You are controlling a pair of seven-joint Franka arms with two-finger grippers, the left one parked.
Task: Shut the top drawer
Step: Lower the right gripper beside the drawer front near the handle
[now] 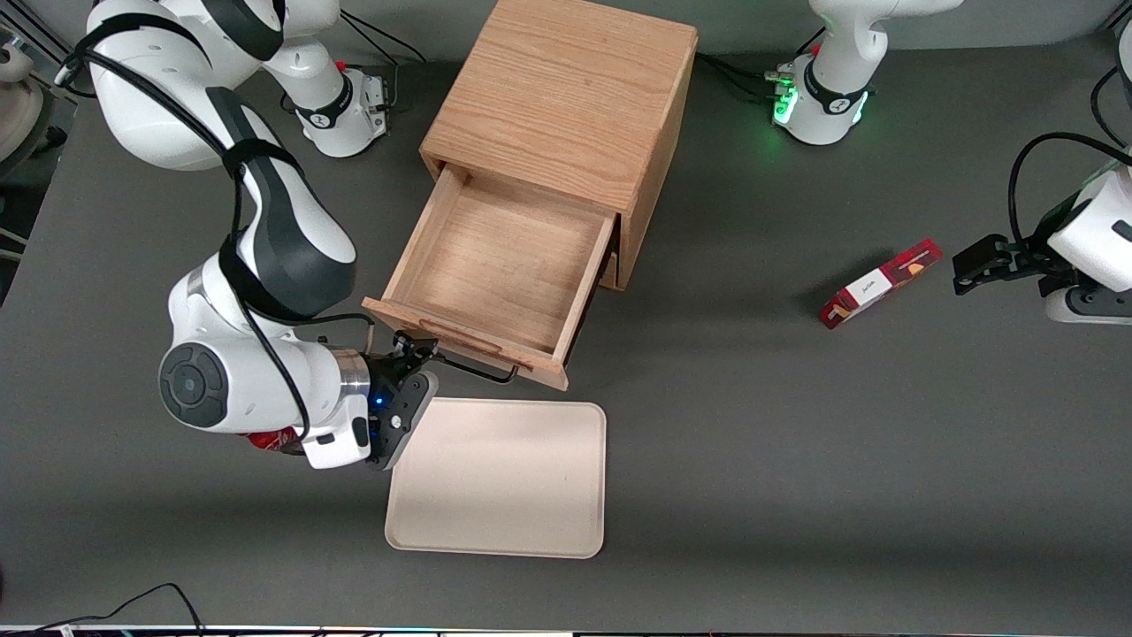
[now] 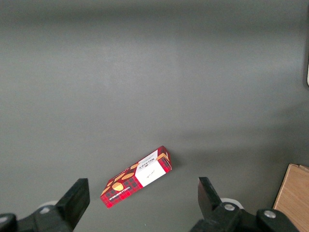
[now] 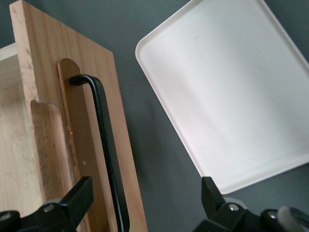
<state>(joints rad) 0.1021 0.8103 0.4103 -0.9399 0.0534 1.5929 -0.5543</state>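
The oak cabinet (image 1: 566,97) stands at the table's middle. Its top drawer (image 1: 495,257) is pulled far out and is empty inside. The black bar handle (image 1: 478,370) runs along its front panel (image 1: 460,341). My right gripper (image 1: 416,349) hovers in front of that panel, at the handle's end toward the working arm. In the right wrist view the gripper (image 3: 145,203) is open wide and holds nothing. The handle (image 3: 107,145) and the panel's edge (image 3: 123,145) pass between its fingers (image 3: 79,198), close to one of them. I cannot tell whether they touch.
A cream tray (image 1: 504,478) lies on the table just in front of the drawer, nearer the front camera; it also shows in the right wrist view (image 3: 231,92). A red and white box (image 1: 880,283) lies toward the parked arm's end, also in the left wrist view (image 2: 137,176).
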